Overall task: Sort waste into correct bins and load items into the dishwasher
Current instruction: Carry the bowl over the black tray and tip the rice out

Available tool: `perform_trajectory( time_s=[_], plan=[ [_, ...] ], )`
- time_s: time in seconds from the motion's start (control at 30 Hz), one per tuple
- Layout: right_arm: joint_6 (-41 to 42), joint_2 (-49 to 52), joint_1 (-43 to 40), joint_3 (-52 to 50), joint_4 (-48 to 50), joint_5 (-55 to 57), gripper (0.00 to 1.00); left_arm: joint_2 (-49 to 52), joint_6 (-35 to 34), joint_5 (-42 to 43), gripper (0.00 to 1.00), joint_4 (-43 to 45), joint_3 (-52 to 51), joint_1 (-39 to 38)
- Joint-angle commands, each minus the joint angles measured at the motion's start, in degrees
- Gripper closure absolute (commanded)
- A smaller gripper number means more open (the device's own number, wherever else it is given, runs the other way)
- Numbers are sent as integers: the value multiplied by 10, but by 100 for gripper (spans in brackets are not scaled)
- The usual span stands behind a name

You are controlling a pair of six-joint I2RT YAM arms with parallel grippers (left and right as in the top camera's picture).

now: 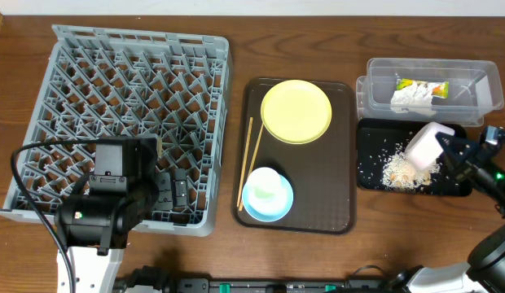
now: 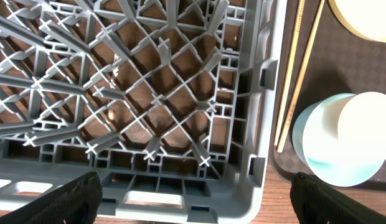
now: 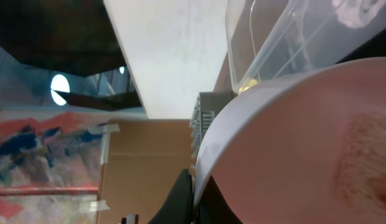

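Note:
My right gripper [image 1: 450, 151] is shut on the rim of the white bowl [image 1: 423, 146] and holds it tipped over the black tray [image 1: 368, 175], where rice crumbs [image 1: 397, 171] lie. In the right wrist view the fingers [image 3: 196, 199] pinch the bowl's edge [image 3: 292, 143]. The clear tub [image 1: 375, 89] holds the wrapper [image 1: 415, 84] and the tissue [image 1: 411, 100]. My left gripper [image 1: 175, 194] is open and empty over the front right corner of the grey dish rack [image 1: 130, 81], as the left wrist view [image 2: 199, 208] also shows.
The brown serving tray [image 1: 344, 207] carries the yellow-green plate [image 1: 296, 111], the chopsticks [image 1: 251, 159] along its left side, and the small white cup [image 1: 267, 185] inside the light blue bowl [image 1: 254, 210]. The rack is empty.

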Motion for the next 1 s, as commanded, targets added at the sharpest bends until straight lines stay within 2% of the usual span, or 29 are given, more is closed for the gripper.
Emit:
perform_trajectory(
  time_s=[0.0,0.27,0.67,0.97],
  plan=[
    [3,2,-26,-2,1,-34,99,0,-5,1,3,-1,11,-1],
    [3,2,-30,-2,1,-34,99,0,-5,1,3,-1,11,-1],
    [34,2,64,-2,-33,-34,99,0,-5,1,4,-2,11,-1],
    [14,2,69,-2,-14,-16,99,0,-5,1,3,-2,11,-1]
  ],
)
